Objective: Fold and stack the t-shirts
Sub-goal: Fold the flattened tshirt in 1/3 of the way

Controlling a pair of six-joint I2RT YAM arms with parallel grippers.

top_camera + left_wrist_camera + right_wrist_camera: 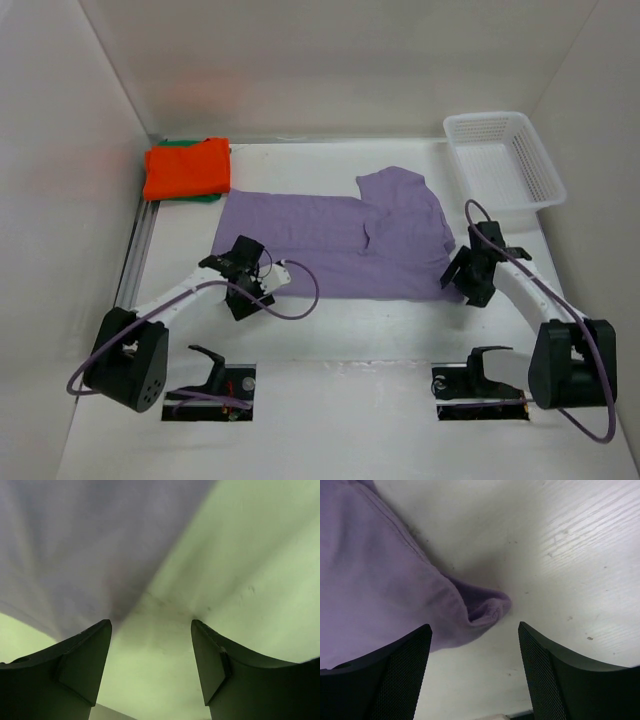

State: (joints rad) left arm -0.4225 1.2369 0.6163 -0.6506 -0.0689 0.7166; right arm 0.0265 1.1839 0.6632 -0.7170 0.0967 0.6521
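The lavender t-shirt (pixel 340 240) lies partly folded across the middle of the table. The folded orange t-shirt (pixel 187 167) sits at the back left on the green t-shirt (pixel 206 198), of which only an edge shows. My left gripper (pixel 243 287) is open and empty just above the lavender shirt's near left corner (pixel 75 555). My right gripper (pixel 462 279) is open and empty by the shirt's near right corner, whose curled hem (pixel 487 607) lies just ahead of the jaws.
A white mesh basket (pixel 505 160) stands at the back right. White walls close in the table on the left, back and right. A metal rail (pixel 135 250) runs along the left edge.
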